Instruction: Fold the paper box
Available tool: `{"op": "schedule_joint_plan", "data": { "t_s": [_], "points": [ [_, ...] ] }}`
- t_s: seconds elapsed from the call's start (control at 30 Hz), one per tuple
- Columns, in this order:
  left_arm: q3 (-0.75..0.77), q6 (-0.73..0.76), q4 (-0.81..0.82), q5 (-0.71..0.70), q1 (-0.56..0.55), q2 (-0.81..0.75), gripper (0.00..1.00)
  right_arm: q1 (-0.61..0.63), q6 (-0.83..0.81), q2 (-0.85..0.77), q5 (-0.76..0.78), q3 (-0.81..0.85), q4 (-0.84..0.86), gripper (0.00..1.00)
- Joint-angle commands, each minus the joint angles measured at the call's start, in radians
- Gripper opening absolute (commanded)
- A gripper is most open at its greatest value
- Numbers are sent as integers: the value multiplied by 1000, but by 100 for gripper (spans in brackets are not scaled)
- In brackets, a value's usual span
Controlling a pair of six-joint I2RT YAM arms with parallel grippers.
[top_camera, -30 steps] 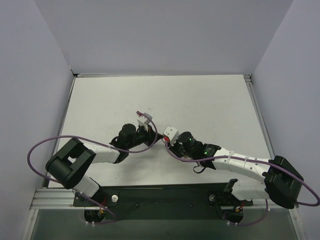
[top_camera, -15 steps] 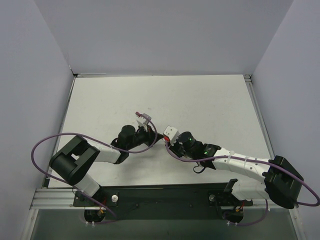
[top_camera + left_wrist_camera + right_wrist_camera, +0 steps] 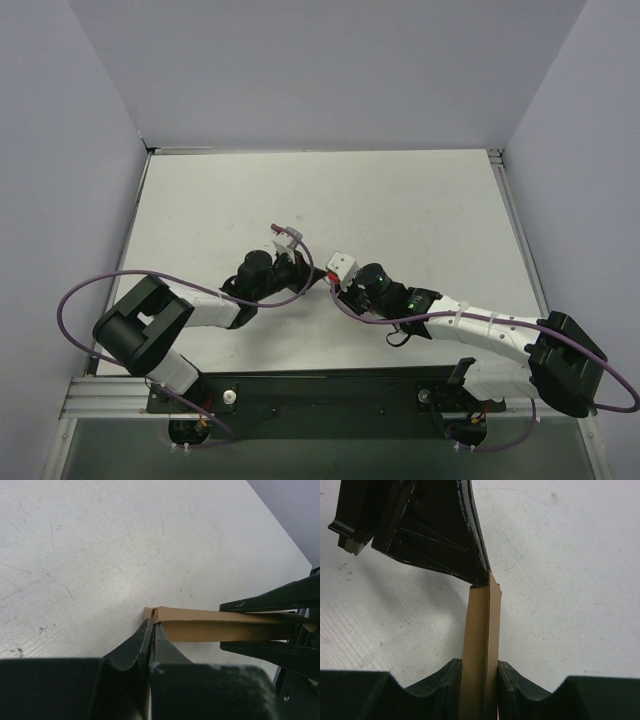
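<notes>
The paper box (image 3: 220, 622) is a thin brown cardboard piece not folded flat, held edge-on just above the table between both grippers. My left gripper (image 3: 151, 619) is shut on a small flap at the box's near corner. In the right wrist view the box (image 3: 481, 640) stands as a narrow upright strip. My right gripper (image 3: 480, 672) holds its lower end, with the left gripper's fingers (image 3: 445, 545) meeting its far tip. From above, the left gripper (image 3: 310, 276) and right gripper (image 3: 336, 284) meet at the table's middle, and the box is hidden between them.
The white table (image 3: 400, 200) is scuffed and bounded by grey walls at the back and on both sides. Purple cables (image 3: 80, 300) loop beside each arm. The right gripper's dark fingers (image 3: 270, 600) reach in from the right of the left wrist view.
The left arm's rear links swayed slightly and came back. Both grippers and the box stayed where they were.
</notes>
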Motion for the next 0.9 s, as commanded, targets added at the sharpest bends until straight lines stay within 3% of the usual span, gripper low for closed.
{"op": "schedule_joint_plan", "data": {
  "t_s": [0.0,0.1,0.27,0.43,0.5,0.7,0.8,0.87],
  "points": [
    [0,57,-461,-152,-10,-5,0,14,67,-24,-81,-12,-84,34],
    [41,59,-545,-169,-22,-39,0,13,87,-27,-70,-12,-83,42],
    [113,67,-692,-196,-28,-97,0,11,84,23,-70,-15,-41,43],
    [153,88,-794,-193,-30,-168,0,10,81,45,-98,-12,2,52],
    [167,90,-824,-192,-30,-188,0,8,78,51,-101,-4,5,49],
    [193,99,-953,-199,-21,-324,1,-2,69,55,-122,-4,16,26],
    [207,94,-1007,-209,4,-407,15,-3,67,40,-145,-19,74,24],
    [204,88,-1021,-196,31,-458,19,-4,67,43,-164,-24,127,24]
  ]
}}
